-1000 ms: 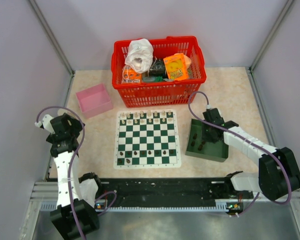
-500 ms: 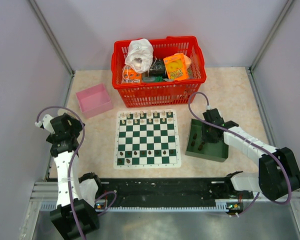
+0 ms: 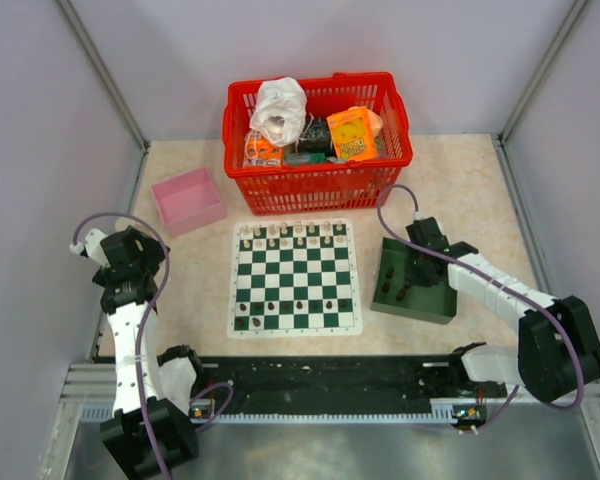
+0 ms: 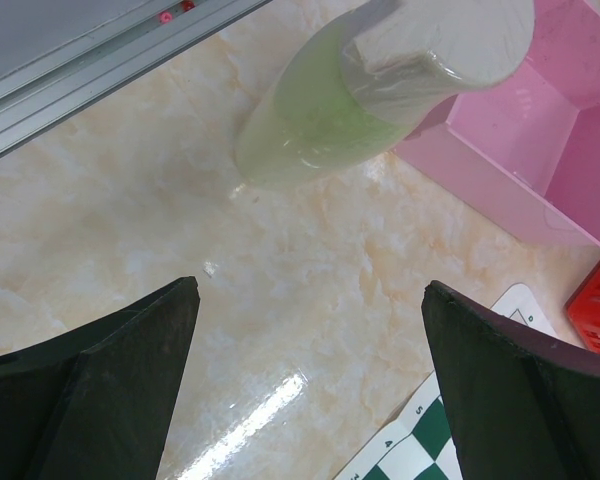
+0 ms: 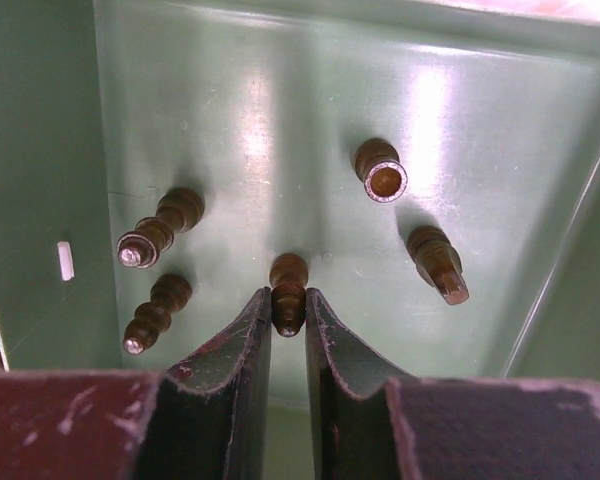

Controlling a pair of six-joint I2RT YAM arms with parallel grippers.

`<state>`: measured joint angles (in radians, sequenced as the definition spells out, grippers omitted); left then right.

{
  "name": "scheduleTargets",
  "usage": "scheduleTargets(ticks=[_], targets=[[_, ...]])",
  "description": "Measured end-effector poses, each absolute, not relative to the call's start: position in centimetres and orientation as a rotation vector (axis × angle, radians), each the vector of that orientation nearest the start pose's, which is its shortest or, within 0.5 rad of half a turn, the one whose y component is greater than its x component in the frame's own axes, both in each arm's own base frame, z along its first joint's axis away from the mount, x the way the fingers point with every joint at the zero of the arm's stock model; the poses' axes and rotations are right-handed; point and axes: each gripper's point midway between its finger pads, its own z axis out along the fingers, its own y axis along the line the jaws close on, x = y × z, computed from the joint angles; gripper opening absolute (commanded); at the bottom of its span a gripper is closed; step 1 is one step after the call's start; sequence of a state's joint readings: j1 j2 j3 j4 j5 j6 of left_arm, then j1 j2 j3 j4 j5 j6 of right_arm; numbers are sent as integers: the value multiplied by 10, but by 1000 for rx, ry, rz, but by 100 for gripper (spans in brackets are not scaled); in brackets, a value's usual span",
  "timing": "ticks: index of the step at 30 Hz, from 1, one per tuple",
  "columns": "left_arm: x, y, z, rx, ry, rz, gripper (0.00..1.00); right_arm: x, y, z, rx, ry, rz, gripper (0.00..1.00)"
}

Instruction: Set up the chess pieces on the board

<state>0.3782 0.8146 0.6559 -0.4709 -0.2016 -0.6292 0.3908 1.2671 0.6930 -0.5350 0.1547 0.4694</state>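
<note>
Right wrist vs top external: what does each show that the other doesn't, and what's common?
Only right wrist: the right gripper closed on one dark chess piece, with four loose dark pieces lying on the floor of the green tray.
Only top external: the board, the red basket behind it, and the pink box off to its left.
Both: the green tray with the right gripper down inside it. From above, the pieces in it are only dark specks.

Left gripper (image 4: 308, 290) wide, right gripper (image 5: 288, 298) seemingly pinched.
</note>
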Motion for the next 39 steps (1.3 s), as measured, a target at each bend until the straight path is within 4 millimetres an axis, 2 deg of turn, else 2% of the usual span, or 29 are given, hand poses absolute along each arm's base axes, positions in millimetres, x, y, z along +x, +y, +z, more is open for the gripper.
scheduleTargets(ticks=[6,9,13,17,21,24,27,32,39], targets=[[250,111,151,-1152,1859,80,99,237,88,44,153,2660,65,10],[250,111,151,-1153,1859,80,99,235,85,53,149,2644,52,9],[250,111,151,-1153,1859,80,99,248,86,92,115,2541,34,8],[250,111,151,-1153,1859,80,99,267,105,143,51,2401,68,8],[250,111,151,-1152,1860,77,99,261,145,169,-83,2331,137,8],[250,111,151,-1152,1860,77,99,239,195,172,-250,2311,221,8],[250,111,151,-1152,1859,77,99,218,241,161,-382,2315,279,8],[250,111,151,-1153,1858,81,99,185,304,129,-567,2346,305,8],[249,113,151,-1156,1856,90,99,160,371,105,-713,2336,366,8]])
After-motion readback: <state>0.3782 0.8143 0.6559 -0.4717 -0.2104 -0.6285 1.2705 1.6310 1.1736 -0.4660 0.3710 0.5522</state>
